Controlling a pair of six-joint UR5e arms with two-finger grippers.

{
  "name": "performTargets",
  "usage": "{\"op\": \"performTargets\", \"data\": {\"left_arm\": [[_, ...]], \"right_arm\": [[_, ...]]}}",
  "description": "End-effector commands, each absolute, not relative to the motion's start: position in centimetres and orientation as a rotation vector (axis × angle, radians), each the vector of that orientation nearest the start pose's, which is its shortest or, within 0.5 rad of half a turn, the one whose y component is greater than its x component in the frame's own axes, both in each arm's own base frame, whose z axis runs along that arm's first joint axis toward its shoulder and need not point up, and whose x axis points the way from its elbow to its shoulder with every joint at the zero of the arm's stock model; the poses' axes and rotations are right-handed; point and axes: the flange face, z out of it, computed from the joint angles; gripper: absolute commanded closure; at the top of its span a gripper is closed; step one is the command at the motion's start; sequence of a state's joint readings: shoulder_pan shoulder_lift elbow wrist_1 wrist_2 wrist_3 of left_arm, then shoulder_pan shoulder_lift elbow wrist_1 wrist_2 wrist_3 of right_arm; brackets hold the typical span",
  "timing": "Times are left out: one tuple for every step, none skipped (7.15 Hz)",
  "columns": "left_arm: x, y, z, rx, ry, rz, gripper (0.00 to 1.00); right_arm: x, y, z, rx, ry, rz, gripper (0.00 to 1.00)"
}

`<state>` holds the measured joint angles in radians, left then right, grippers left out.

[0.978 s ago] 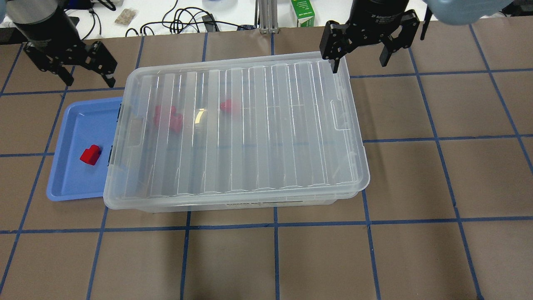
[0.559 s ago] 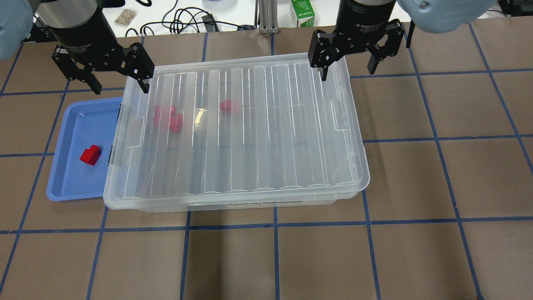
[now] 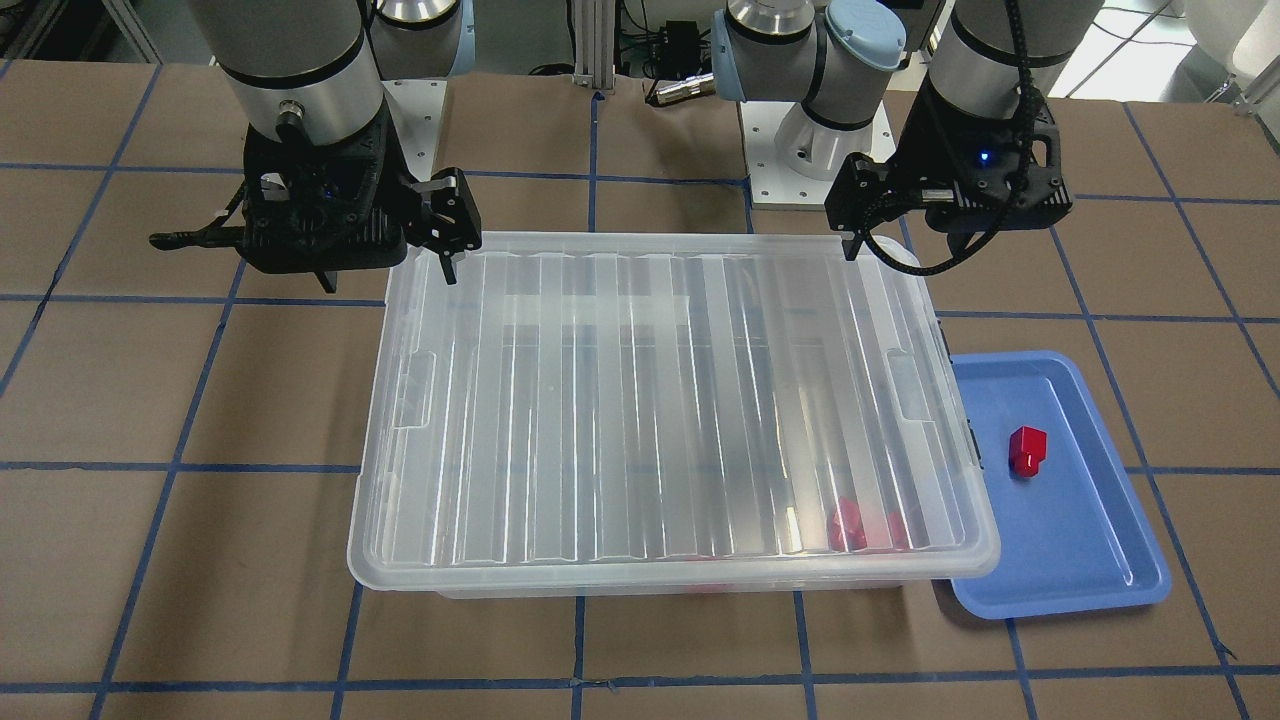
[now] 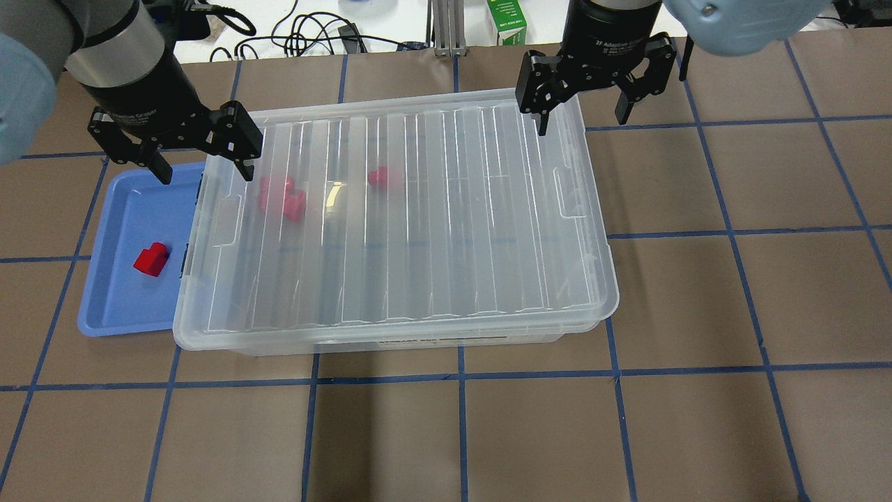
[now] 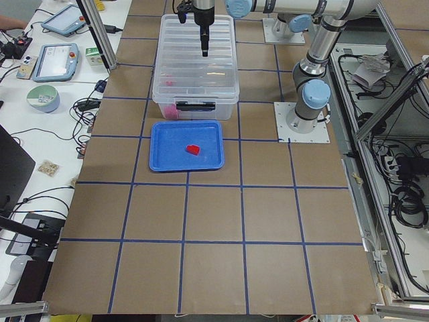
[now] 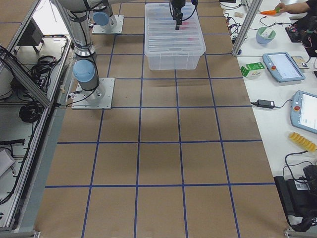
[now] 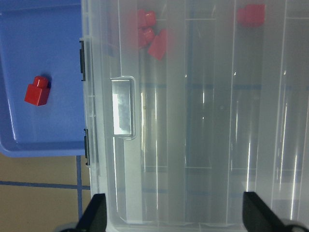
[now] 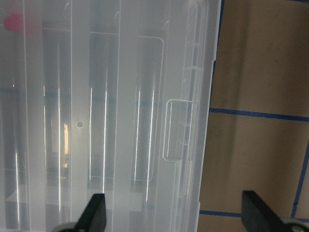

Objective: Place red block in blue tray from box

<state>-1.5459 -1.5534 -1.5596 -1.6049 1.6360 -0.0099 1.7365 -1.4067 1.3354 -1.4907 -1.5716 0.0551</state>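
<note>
The box (image 4: 397,216) is a clear bin with its ribbed lid on. Through the lid I see red blocks (image 4: 282,197) in a small cluster and a single one (image 4: 382,177). The blue tray (image 4: 118,307) touches the box's left side and holds one red block (image 4: 152,259), which also shows in the left wrist view (image 7: 37,91). My left gripper (image 4: 204,167) is open and empty above the box's far left corner and the tray's far edge. My right gripper (image 4: 582,120) is open and empty, straddling the box's far right corner.
A green carton (image 4: 506,21) and cables (image 4: 306,35) lie on the white bench beyond the table's far edge. Blue tape lines grid the brown table. Black latches (image 7: 82,53) sit on the box's side facing the tray.
My left gripper has moved right and nearer, from beyond the tray to the box's far left corner. My right gripper has shifted a little left. Both stay open.
</note>
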Motion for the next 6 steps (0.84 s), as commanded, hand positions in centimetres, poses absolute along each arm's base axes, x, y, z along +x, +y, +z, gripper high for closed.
{"op": "performTargets", "data": {"left_arm": [[-11.6,-48.6,49.7,-0.064,3.075,-0.004,0.0],[-11.6,-48.4,49.7,-0.062,3.075,-0.007,0.0],[-11.6,-48.6,49.7,-0.062,3.076,-0.012,0.0],[-11.5,-49.4,49.7,-0.057,3.063,-0.009,0.0],[-11.1,-49.5,49.8,-0.056,3.02,-0.011,0.0],[-11.1,-49.3,50.0,-0.059,3.021,-0.016,0.0]], "right_arm": [[22.3,-52.9,51.0,-0.174,3.144,0.013,0.0],[22.3,-52.9,51.0,-0.174,3.142,0.014,0.0],[22.3,-53.0,50.9,-0.174,3.142,0.014,0.0],[22.3,-53.0,50.9,-0.174,3.142,0.014,0.0],[22.3,-53.0,50.9,-0.174,3.146,0.015,0.0],[22.2,-52.9,51.0,-0.174,3.15,0.012,0.0]]}}
